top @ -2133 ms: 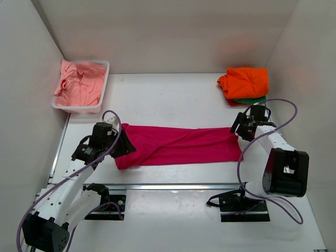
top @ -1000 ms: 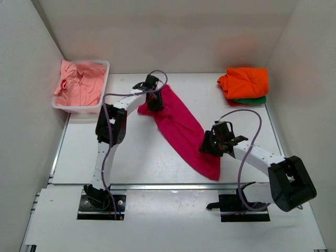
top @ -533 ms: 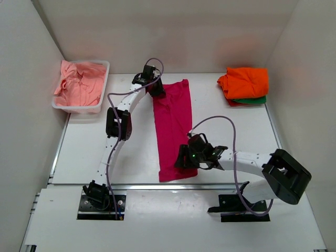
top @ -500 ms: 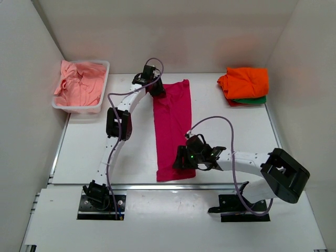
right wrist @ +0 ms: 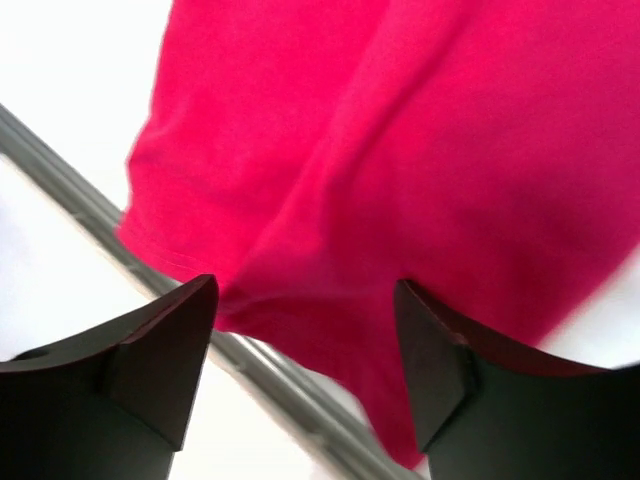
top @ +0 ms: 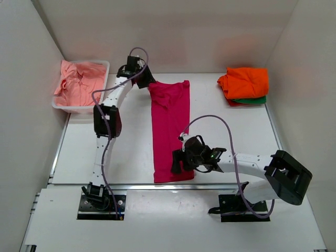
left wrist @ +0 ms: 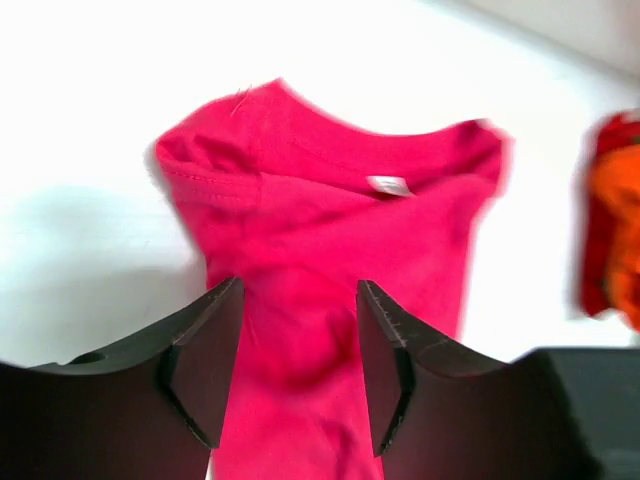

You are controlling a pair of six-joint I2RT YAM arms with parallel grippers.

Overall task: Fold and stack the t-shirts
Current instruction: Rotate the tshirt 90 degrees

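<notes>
The magenta t-shirt [top: 170,131] lies folded in a long strip running from the far side to the near table edge, collar end far. It also shows in the left wrist view [left wrist: 330,210] and the right wrist view [right wrist: 400,150]. My left gripper [top: 142,83] is open and empty just left of the shirt's far corner; the wrist view shows its jaws [left wrist: 298,300] spread above the cloth. My right gripper [top: 177,163] is open over the near hem, its jaws [right wrist: 305,300] apart and holding nothing. A folded orange shirt [top: 244,81] lies on a green one [top: 253,99] at the far right.
A white tub [top: 79,108] at the far left holds crumpled salmon pink shirts [top: 79,84]. A metal rail [top: 131,185] runs along the near table edge just past the hem and shows in the right wrist view [right wrist: 300,400]. White walls enclose three sides.
The magenta shirt swung from lying crosswise to lying lengthwise. The left gripper has let go and moved left off the far corner. The right gripper moved well left and nearer, to the near hem.
</notes>
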